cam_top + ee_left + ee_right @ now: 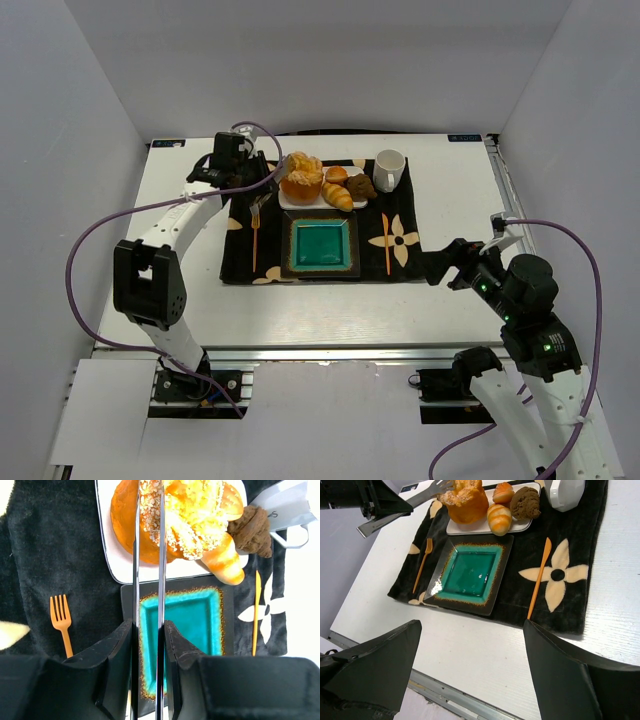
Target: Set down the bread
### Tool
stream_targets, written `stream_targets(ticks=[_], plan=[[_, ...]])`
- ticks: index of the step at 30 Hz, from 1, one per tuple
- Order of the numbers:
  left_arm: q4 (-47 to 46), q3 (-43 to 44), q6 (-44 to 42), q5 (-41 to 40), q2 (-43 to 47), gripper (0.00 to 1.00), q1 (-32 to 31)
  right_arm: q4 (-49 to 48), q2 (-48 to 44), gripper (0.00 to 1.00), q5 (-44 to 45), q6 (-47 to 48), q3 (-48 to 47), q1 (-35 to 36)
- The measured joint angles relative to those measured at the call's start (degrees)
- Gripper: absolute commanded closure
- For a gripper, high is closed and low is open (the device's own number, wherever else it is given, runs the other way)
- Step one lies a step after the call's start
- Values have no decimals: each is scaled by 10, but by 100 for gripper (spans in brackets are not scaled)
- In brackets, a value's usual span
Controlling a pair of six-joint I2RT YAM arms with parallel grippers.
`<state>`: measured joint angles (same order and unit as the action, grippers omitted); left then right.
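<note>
Tongs in left gripper point(440, 487) clamped on the bread point(468, 506) – white plate point(480, 529) beneath, right gripper point(470, 677) spread

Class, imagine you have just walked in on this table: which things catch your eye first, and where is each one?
The bread, golden-orange with a pale sugared top, stands out at the left end of the white tray, at the far edge of the black mat, with the tongs in the left gripper closed on its top. Next comes the bright teal plate, empty, in the middle of the mat just in front of the tray.
</note>
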<state>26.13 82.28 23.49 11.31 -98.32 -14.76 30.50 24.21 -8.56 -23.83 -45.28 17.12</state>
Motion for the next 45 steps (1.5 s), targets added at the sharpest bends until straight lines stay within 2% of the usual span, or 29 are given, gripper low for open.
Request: stream_targets(ticks=[16,23,34,45], plan=[[44,54,1,-17,13,100,0,-1,2,11,-7,-2,0,0],[74,52,-1,8,71,100,0,-2,3,11,-10,-2,0,0],[66,-99,7,94,256,100,0,-2,-8,11,-10,-2,0,0],[44,-274,13,120,317,100,-4,5,-37,11,-3,0,5,0]])
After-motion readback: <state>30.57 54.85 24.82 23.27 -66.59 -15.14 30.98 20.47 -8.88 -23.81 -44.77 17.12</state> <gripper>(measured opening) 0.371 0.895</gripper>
